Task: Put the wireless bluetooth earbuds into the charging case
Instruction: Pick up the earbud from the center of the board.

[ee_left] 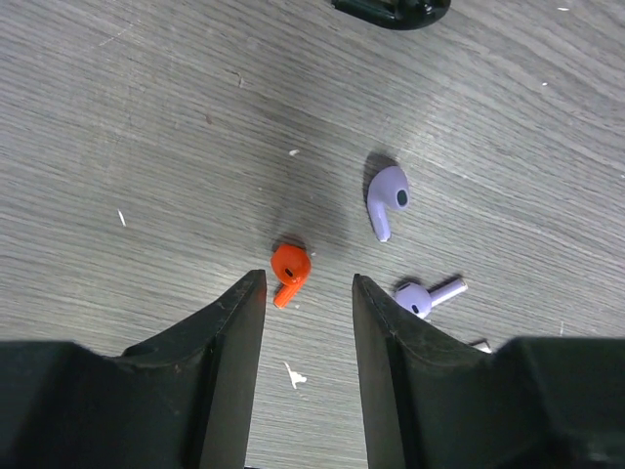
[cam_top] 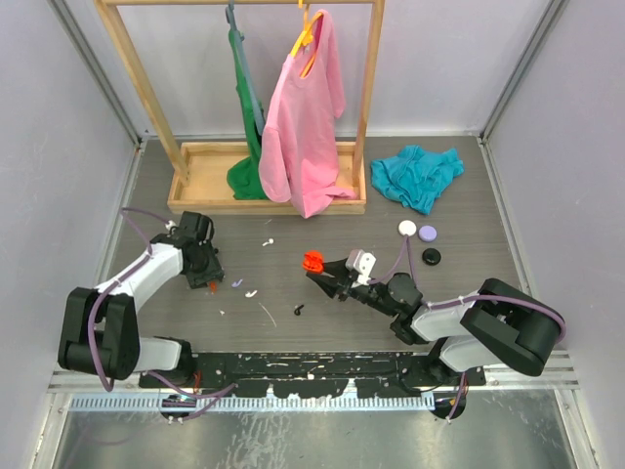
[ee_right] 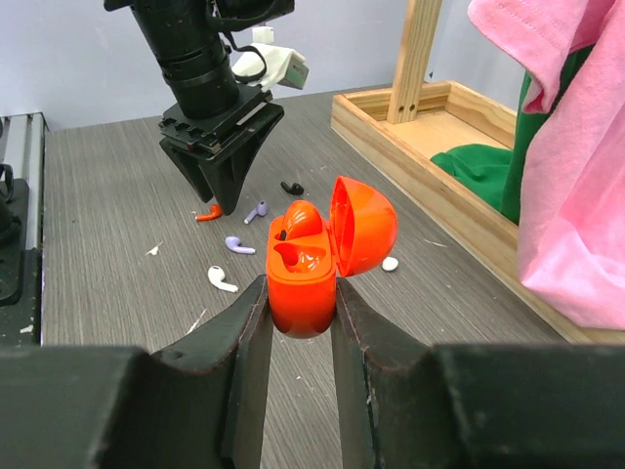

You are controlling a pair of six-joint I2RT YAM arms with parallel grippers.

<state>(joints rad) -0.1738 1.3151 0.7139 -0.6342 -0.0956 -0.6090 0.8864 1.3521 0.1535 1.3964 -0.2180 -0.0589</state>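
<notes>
two lilac earbuds (ee_left: pixel 389 198) lie just right of the red earbud (ee_left: pixel 290 272), which rests on the desk (ee_left: pixel 146 147) at the tips of the left gripper (ee_left: pixel 308 285), jaws apart and not touching it. a black thing (ee_left: pixel 391 8) is cut off by the far edge. the right gripper (ee_right: pixel 298 293) has its jaws clamped on the open charging case (ee_right: pixel 305 274); a second red bud (ee_right: pixel 301 220) possibly sits inside.
</notes>
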